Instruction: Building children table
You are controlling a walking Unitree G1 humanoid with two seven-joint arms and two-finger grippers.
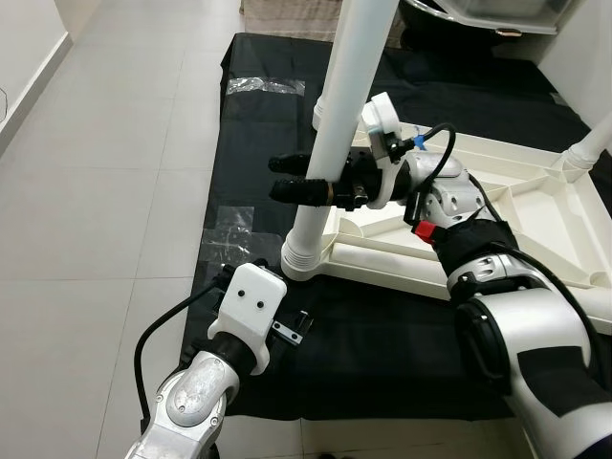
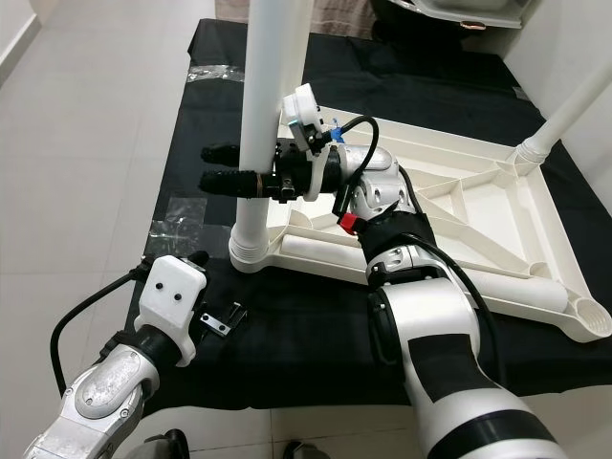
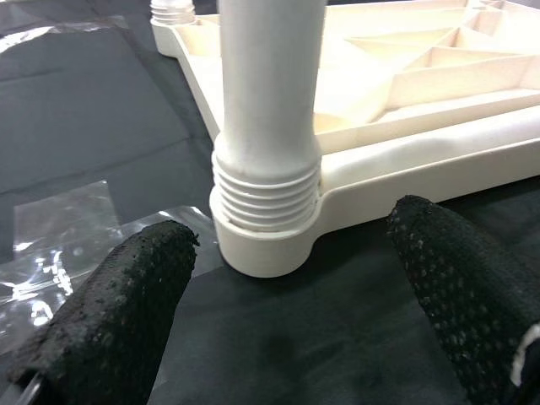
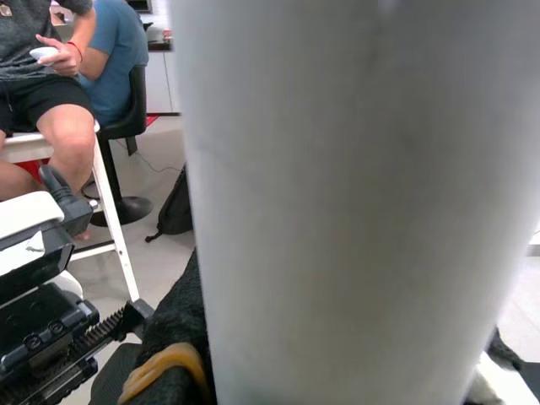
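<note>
A white plastic tabletop (image 1: 535, 206) lies upside down on a black cloth (image 1: 382, 335). A white table leg (image 1: 335, 124) stands upright in its near-left corner socket (image 1: 304, 258), with threaded rings (image 3: 266, 190) showing just above the socket. My right gripper (image 1: 287, 177) is shut on this leg at mid height, one finger in front and one behind. My left gripper (image 3: 291, 224) is low above the cloth just in front of the socket, open, its fingers (image 3: 126, 295) spread wide and touching nothing. Its white wrist housing (image 1: 251, 306) hides them in the eye views.
A second leg (image 2: 564, 110) stands in the far right corner. Clear plastic wrap (image 1: 229, 225) lies on the cloth's left edge, more at the back (image 1: 263, 86). A small metal part (image 1: 292, 328) of my left gripper shows near its wrist. Tiled floor (image 1: 115, 191) lies left. Seated people (image 4: 51, 67) are beyond.
</note>
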